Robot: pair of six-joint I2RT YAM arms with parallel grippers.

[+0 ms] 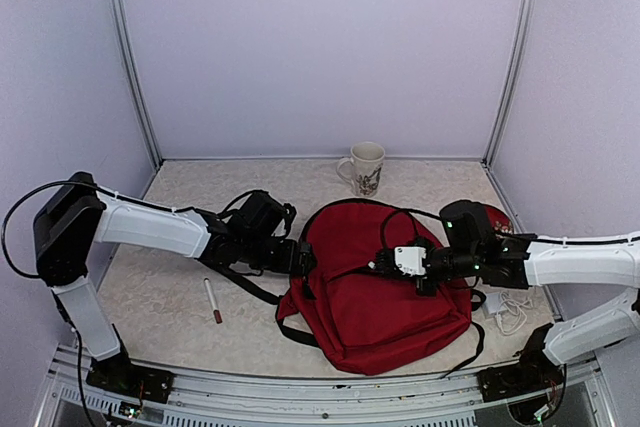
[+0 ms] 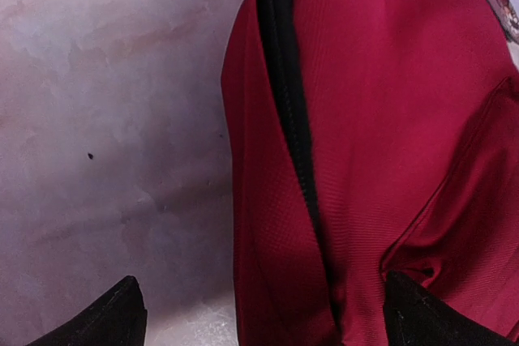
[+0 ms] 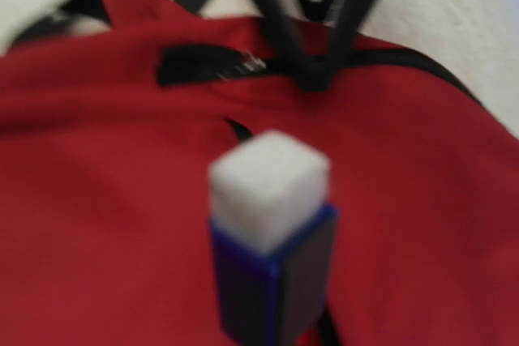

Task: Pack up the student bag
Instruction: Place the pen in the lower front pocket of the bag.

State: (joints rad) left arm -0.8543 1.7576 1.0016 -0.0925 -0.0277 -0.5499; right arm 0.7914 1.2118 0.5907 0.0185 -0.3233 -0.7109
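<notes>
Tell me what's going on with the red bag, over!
Left pincer open beside student bag. Right pincer shut on eraser above bag. Marker, mug lie clear of it.

Student bag blocks the centre; open table lies left, around a marker.

Pale lilac walls close me in on three sides, metal posts at the corners, above a mottled beige tabletop (evenly lit).

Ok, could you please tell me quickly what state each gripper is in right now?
Left gripper: open, holding nothing, at the edge of the student bag.
Right gripper: closed on a white eraser in a blue sleeve.
</notes>
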